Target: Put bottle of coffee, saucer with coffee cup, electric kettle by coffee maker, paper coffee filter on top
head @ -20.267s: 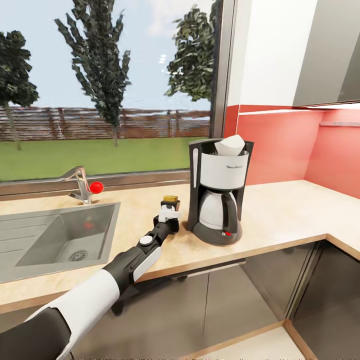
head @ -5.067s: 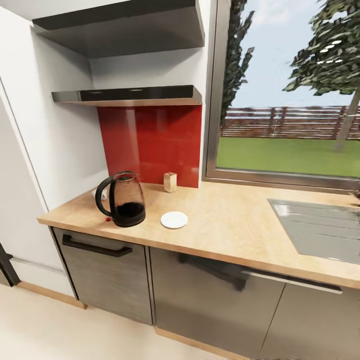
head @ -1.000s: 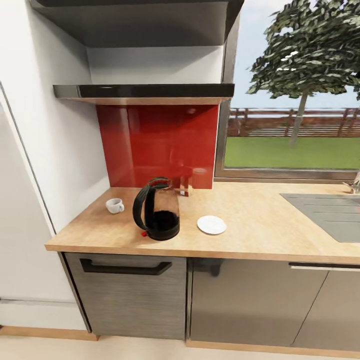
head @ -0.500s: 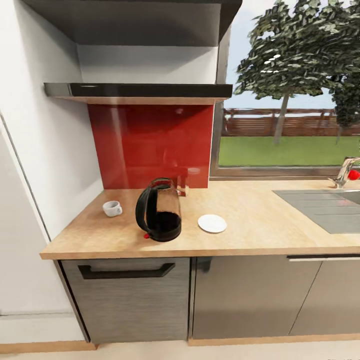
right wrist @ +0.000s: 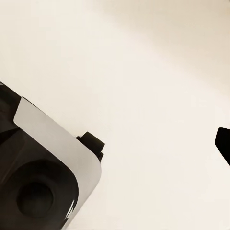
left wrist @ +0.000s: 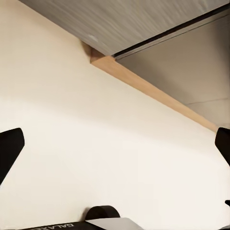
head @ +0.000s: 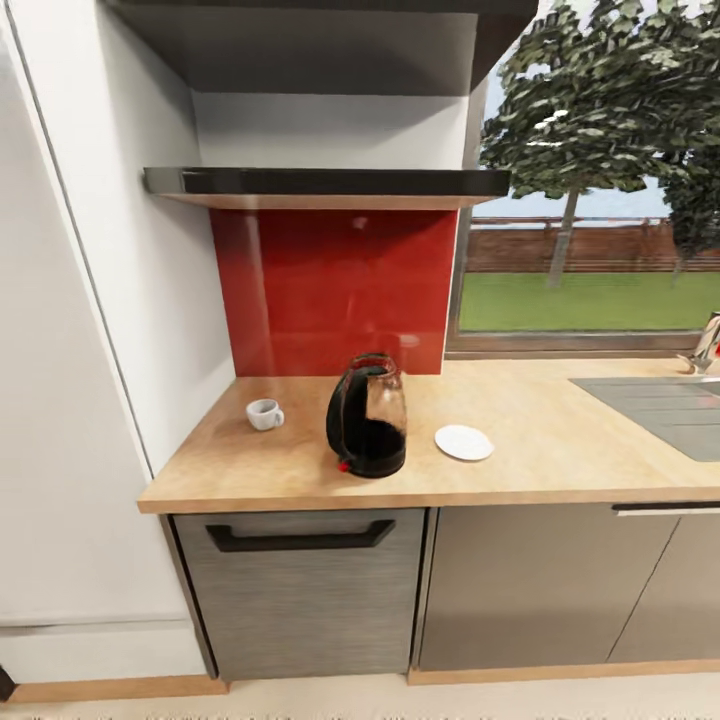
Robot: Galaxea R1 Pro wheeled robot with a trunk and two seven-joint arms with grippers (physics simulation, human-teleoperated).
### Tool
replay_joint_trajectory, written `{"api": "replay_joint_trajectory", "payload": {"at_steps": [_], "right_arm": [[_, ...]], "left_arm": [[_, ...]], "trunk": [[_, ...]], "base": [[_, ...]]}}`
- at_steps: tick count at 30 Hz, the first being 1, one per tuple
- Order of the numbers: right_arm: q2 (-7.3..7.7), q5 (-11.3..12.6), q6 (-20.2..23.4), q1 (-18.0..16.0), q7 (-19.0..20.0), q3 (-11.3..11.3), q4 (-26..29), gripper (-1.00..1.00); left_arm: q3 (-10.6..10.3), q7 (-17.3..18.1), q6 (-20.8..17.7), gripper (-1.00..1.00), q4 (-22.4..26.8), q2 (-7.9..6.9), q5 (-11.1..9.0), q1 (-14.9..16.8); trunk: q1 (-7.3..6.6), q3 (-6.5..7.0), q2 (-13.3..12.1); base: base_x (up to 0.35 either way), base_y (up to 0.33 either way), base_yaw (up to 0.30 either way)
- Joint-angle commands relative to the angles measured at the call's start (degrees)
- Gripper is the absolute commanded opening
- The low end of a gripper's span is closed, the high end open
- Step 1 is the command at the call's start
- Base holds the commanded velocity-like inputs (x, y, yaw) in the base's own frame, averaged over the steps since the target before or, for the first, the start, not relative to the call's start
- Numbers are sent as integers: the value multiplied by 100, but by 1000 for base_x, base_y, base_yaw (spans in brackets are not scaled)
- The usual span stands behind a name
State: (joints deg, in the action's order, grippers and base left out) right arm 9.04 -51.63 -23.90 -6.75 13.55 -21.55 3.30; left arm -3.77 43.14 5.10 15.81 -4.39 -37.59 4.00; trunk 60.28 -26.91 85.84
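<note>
Head view: the countertop (head: 560, 450) is seen running across the middle of the frame above grey cabinet fronts (head: 300, 590). The electric kettle (head: 367, 417) is recorded upright at centre frame, handle toward the left, dark inside, with a small red switch at its lower left. The coffee cup (head: 264, 414) is noted to the left of the kettle, apart from it, resting directly on the wood. The saucer (head: 464, 442) lies flat to the right of the kettle, near but not touching it, with nothing on it. A red backsplash (head: 335, 290) is seen behind these items, beneath a dark shelf (head: 325, 182). A sink (head: 660, 410) is cut by the right edge, with a window (head: 600, 230) above it. A white panel (head: 70, 400) occupies the left side.

Left wrist view: the left gripper (left wrist: 115, 148) is seen with its dark fingertips (left wrist: 8, 151) at the far left and right edges, spread wide, nothing between them. A pale floor (left wrist: 96, 143) lies beyond, with a wooden plinth (left wrist: 148, 88) and cabinet front in the upper right.

Right wrist view: one dark fingertip (right wrist: 223, 143) of the right gripper is seen at the right edge; the spread cannot be determined. The robot's body (right wrist: 43, 177) is recorded at lower left over pale floor.
</note>
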Motion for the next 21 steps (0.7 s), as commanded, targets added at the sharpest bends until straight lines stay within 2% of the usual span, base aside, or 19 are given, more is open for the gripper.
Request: {"api": "replay_joint_trajectory", "payload": {"at_steps": [1,7,21], "right_arm": [[1,-14,-10,-2,42,-49,4,100],[1,-14,-10,-2,42,-51,4,100],[-16,-14,-13,-2,42,-51,4,100]], "left_arm": [[-39,4,52,100,-8,-3,-20,5],[-37,5,52,100,-8,-6,-20,5],[-37,2,52,100,-8,-2,-20,5]], "trunk": [[-2,-6,4],[-2,-6,4],[-2,-6,4]], "base": [[-190,270,0],[-160,189,-139],[-17,26,-265]]}}
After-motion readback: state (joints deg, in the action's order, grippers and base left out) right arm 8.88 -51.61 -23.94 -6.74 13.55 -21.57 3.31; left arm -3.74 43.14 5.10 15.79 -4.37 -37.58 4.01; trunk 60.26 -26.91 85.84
